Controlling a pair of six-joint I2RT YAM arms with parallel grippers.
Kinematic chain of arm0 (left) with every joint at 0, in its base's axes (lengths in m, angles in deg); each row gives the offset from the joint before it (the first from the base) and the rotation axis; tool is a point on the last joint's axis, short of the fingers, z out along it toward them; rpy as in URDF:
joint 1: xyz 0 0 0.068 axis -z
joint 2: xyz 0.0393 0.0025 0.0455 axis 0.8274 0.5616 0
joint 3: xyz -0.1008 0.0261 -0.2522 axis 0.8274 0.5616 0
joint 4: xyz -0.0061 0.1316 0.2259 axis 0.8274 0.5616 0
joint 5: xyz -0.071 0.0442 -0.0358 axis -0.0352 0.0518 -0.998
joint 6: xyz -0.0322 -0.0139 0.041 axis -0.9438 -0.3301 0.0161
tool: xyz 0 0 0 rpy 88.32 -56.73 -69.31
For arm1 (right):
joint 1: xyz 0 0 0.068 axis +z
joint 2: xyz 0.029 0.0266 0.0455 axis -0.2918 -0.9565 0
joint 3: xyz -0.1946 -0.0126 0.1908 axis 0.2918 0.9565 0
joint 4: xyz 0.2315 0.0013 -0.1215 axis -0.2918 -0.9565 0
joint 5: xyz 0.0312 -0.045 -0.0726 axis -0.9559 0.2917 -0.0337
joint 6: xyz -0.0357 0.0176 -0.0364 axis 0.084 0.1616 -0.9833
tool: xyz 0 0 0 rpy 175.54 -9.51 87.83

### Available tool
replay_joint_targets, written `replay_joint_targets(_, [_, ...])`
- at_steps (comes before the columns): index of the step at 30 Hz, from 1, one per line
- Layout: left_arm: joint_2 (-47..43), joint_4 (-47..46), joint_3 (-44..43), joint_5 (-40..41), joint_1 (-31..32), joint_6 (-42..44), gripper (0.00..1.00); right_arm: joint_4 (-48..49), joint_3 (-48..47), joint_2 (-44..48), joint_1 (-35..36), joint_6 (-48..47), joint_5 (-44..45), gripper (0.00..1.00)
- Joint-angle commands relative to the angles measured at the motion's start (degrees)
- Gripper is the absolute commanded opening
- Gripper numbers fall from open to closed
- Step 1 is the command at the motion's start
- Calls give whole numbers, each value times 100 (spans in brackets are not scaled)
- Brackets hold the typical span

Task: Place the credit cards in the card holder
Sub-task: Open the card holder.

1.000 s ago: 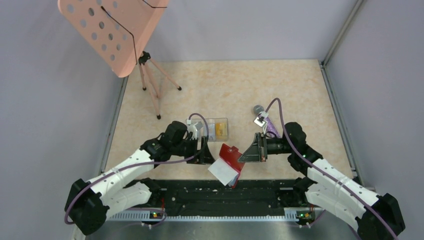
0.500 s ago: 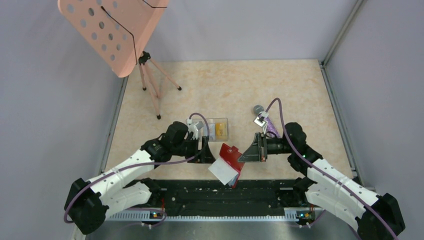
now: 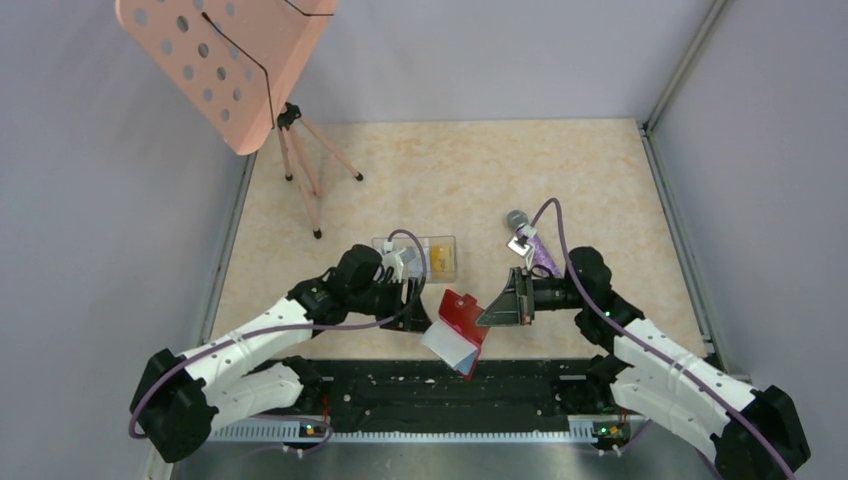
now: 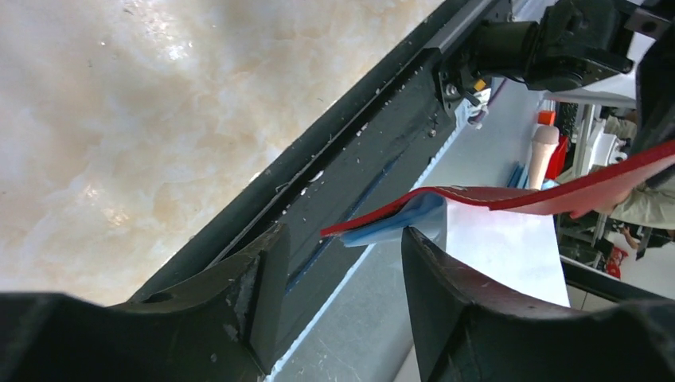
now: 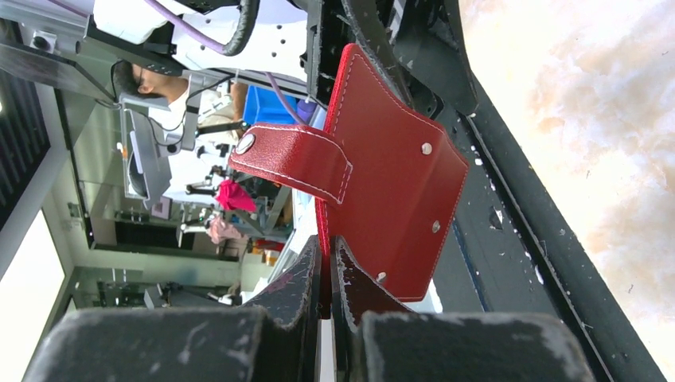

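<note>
My right gripper is shut on the edge of the red card holder and holds it open above the table's near edge; the right wrist view shows the holder clamped between my fingers. Pale blue-white inner sleeves hang out of the holder's lower side. My left gripper is open just left of it. In the left wrist view the sleeves' corner lies under the red cover, just beyond my open fingertips. Yellow-orange cards lie in a clear box.
The clear box stands behind the left gripper. A purple marker-like object lies behind the right gripper. A pink perforated stand on a tripod is at the back left. The black rail runs along the near edge.
My left gripper has edged a little right and nearer, closer to the sleeves. The holder and sleeves have shifted only slightly; the right arm is still.
</note>
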Motion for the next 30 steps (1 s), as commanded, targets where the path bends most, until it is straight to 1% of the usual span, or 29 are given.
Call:
replay_joint_targets(1, [-253,-403,-74,-541,32,143,58,287,25,62,-32,15,-70,0])
replay_joint_targets(3, [-333,-484,-79,-672,32,134,59,294,22,67,-36,22,-95,0])
replay_joint_targets(10, [-506,-1035,4,-1013,32,-16,68,324,25,105,-35,77,-201,0])
replay_joint_targets(12, [-549,-1195,38,-994,32,-54,70,521,71,147,-39,199,-257,0])
replay_joint_targets(16, [-487,-1697,132,-1074,32,-230,74,870,220,211,-36,502,-359,0])
replay_joint_targets(20, [-334,-2424,221,-1251,32,-420,76,1103,313,297,-36,710,-423,0])
replay_joint_targets(23, [-126,-2795,195,-1472,32,-515,77,1380,346,353,-36,933,-446,0])
replay_joint_targets(27, [116,-3632,251,-1935,41,-867,77,1699,353,354,-36,1191,-466,0])
replay_joint_targets(30, [183,-4053,259,-2148,58,-1038,76,1878,346,333,-36,1324,-461,0])
